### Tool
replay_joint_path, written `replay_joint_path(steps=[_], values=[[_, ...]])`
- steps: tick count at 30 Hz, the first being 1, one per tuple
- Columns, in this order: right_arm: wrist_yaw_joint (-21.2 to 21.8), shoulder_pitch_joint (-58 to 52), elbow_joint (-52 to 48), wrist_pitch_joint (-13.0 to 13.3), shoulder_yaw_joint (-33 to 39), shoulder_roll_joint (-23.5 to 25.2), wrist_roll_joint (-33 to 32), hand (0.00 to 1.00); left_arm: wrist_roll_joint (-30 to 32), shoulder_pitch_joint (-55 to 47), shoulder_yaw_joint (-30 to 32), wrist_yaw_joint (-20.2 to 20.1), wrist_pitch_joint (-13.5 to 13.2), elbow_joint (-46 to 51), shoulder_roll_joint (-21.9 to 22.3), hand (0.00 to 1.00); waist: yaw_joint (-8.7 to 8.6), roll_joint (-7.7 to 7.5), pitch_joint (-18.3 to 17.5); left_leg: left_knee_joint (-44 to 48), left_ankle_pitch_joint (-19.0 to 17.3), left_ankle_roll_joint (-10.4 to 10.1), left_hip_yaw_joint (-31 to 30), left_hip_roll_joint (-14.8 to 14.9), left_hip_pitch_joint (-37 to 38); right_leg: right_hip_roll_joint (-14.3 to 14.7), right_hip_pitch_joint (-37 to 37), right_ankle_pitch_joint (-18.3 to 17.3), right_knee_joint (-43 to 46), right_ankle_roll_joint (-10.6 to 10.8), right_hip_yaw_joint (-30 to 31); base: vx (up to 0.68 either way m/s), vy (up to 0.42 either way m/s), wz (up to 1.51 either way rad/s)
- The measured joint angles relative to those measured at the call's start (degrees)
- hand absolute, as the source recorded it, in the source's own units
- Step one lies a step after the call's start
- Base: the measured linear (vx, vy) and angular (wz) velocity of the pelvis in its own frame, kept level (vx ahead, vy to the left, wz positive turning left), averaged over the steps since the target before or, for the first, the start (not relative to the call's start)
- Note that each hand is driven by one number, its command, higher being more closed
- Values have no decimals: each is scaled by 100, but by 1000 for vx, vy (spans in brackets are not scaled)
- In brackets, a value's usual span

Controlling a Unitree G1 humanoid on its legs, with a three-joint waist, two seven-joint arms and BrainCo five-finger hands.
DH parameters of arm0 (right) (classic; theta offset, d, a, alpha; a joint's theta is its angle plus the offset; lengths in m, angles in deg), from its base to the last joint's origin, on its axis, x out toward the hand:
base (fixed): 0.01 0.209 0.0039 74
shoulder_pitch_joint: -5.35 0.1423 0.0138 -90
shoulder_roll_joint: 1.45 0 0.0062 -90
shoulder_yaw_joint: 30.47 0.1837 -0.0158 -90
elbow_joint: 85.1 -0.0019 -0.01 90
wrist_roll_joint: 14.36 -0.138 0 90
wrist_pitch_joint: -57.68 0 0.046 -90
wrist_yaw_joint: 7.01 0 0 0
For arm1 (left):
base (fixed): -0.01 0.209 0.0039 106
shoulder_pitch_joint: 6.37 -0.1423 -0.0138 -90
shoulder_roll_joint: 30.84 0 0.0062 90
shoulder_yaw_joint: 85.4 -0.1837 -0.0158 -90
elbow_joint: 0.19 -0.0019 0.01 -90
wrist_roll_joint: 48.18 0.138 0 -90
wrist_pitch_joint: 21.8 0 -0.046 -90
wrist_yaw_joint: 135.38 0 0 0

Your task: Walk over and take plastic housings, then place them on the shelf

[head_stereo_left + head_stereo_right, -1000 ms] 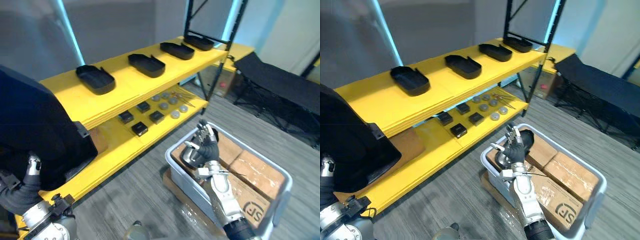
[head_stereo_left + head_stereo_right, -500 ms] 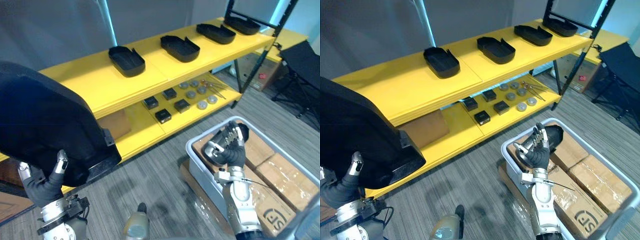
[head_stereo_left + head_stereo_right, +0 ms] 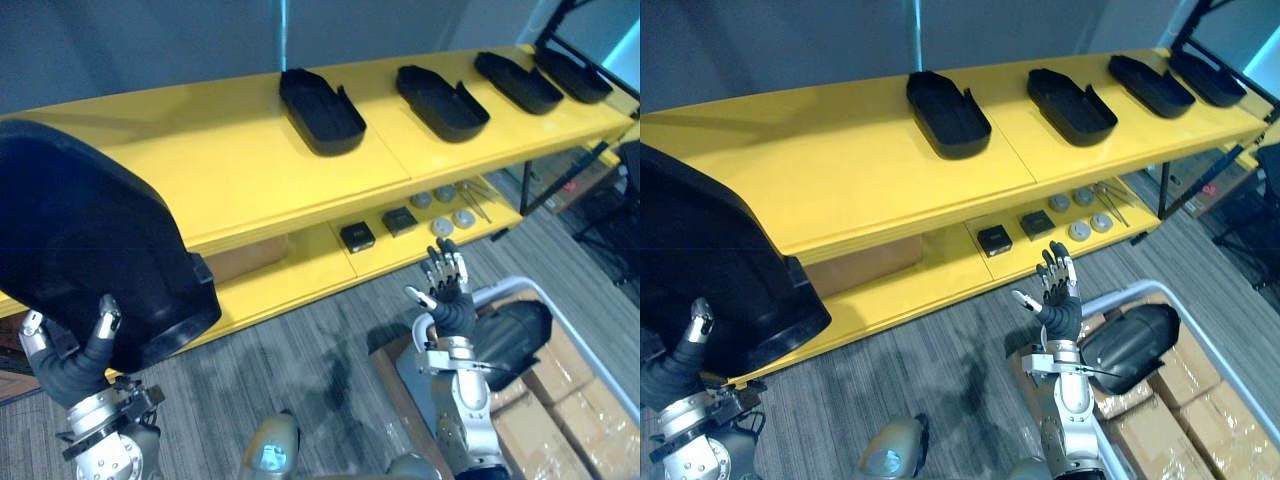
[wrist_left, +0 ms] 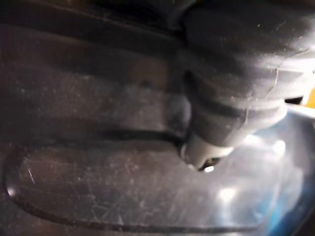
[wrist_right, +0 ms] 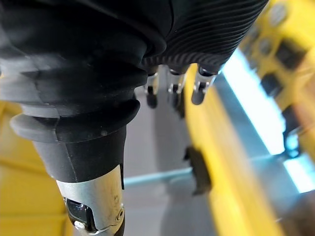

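1. While the left robot hand (image 3: 75, 362) is clamped on the bottom edge of the carried housing (image 3: 90, 240), almost the whole shell stands up above the grip. One-edge hold on a big part, so my guess is it pivots or slips if the arm swings fast.
2. That housing sits low at the robot's left, overlapping the front of the shelf (image 3: 230, 160) and not yet on it. If the lift is short, the shell's rim catches the front lip of the top board and gets levered out of the grip.
3. Free board is left of the nearest parked housing (image 3: 320, 98). Set it down too far right and it shoves that one, and possibly the row of three beyond it.
4. Left wrist view is all dark shell surface up close, so it gives no read on clearance. Placement depends on the head views.
5. Right robot hand (image 3: 447, 300) is released, fingers straight and spread, holding nothing, over the floor between the lower shelf board and the bin (image 3: 1120, 291). If the body turns, it could clip the bin rim.
6. Spare housing (image 3: 512, 335) lies in the bin on the cardboard boxes, not picked up.
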Motion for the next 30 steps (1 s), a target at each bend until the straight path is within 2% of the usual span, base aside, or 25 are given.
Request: replay_joint_path(steps=[2,4,6,7,8,9,10,11,12,13,14,15,16,20,22,23,25,26,27,29,30], values=[[-48,188,-13,1,249,-224,-4,0,1,278,-104,72,184,-140,3,100,-99,56,-119,-106,2,-67,-427,-78,130,356,-271,-11,-1235,6,262,285,-145,95],[-155,329,-34,78,432,-318,-5,0,35,380,-182,149,264,-349,3,100,-198,104,-168,-111,-54,-165,-756,-165,248,487,-406,91,-1940,158,809,284,-260,109],[-308,371,-108,234,491,-339,-2,0,34,365,-222,201,339,-432,7,100,-271,71,-204,-90,-153,-321,-1044,-221,384,490,-418,246,-2369,284,1171,240,-336,105],[-389,362,-217,328,541,-335,-4,0,41,295,-228,213,337,-420,-15,100,-311,-65,-291,-23,-254,-482,-1166,-319,372,415,-402,651,-2625,215,1312,196,-392,108],[-495,385,-291,440,668,-420,53,0,65,293,-287,237,345,-498,115,100,-300,53,-354,-11,-384,-616,-1177,-171,357,475,-324,931,-2548,394,1136,177,-376,106],[-551,407,-329,466,692,-466,85,0,69,226,-315,245,345,-493,176,100,-294,150,-410,-30,-379,-637,-1119,-19,346,560,-220,901,-2668,347,1009,171,-343,85],[-556,428,-439,485,800,-562,153,0,100,104,-329,241,340,-461,271,100,-297,331,-518,-157,-355,-690,-914,280,354,708,-31,929,-2928,266,723,187,-278,87],[-557,412,-575,487,929,-628,221,0,105,91,-333,209,339,-449,267,100,-329,406,-565,-365,-205,-761,-371,550,353,763,188,965,-3155,181,424,182,-257,93],[-556,417,-639,491,1029,-647,223,0,103,120,-333,198,337,-431,266,100,-367,428,-579,-441,-122,-766,-44,666,350,756,276,948,-3208,154,288,137,-195,124],[-621,406,-774,493,1245,-669,289,0,-6,213,-339,59,250,-393,267,100,-481,441,-585,-523,2,-722,587,874,314,695,436,922,-3259,110,-46,77,-123,108],[-665,399,-842,499,1355,-676,349,0,-24,272,-347,-4,167,-374,267,100,-533,440,-584,-568,82,-724,881,961,282,656,486,913,-3269,101,-205,76,-106,127],[-719,403,-965,501,1558,-708,459,0,-26,408,-376,-75,36,-285,265,100,-596,442,-586,-752,430,-882,1209,1020,279,605,493,907,-3252,103,-367,45,-39,85],[-792,417,-1056,498,1627,-722,464,0,-34,538,-386,-84,-76,-175,247,100,-570,431,-579,-958,535,-960,1175,947,334,552,481,901,-3242,112,-402,32,1,59],[-741,352,-1142,470,1643,-581,446,0,-125,642,-404,-109,-79,-40,230,100,-592,238,-436,-1045,570,-934,1226,809,586,438,671,894,-3278,155,-318,-10,60,-4],[-686,156,-1413,461,1647,-452,425,0,61,650,-405,-293,52,-15,214,100,-622,217,-430,-1132,566,-928,1366,778,718,440,733,927,-3366,209,-243,-30,35,-22],[-600,63,-1504,455,1643,-417,350,0,139,653,-410,-407,203,33,183,100,-629,226,-424,-1185,563,-923,1409,774,773,449,732,950,-3402,247,-166,-43,26,-35],[-354,-76,-1560,418,1631,-363,156,0,276,723,-439,-751,606,43,-59,100,-711,280,-402,-1229,556,-912,1564,737,856,461,665,963,-3408,268,14,-62,33,-43],[-218,-98,-1561,408,1566,-356,54,0,274,836,-504,-879,905,5,-262,100,-792,325,-406,-1232,546,-897,1698,727,857,457,573,963,-3394,269,112,-60,32,-42],[-132,-101,-1567,403,1513,-355,-41,0,247,942,-517,-949,1031,-79,-361,100,-814,353,-404,-1233,543,-892,1768,723,861,462,525,968,-3387,274,188,-68,35,-54],[185,-115,-1578,309,1304,-352,-314,0,-43,1624,-586,-1074,1428,-919,-720,100,-939,469,-390,-1231,534,-876,1999,692,874,489,345,1013,-3319,278,436,-51,17,-54],[272,-119,-1578,276,1246,-353,-358,0,-139,1819,-574,-1054,1508,-1201,-786,100,-960,498,-374,-1230,535,-873,2045,681,890,489,314,1022,-3295,283,494,-54,26,-50]])
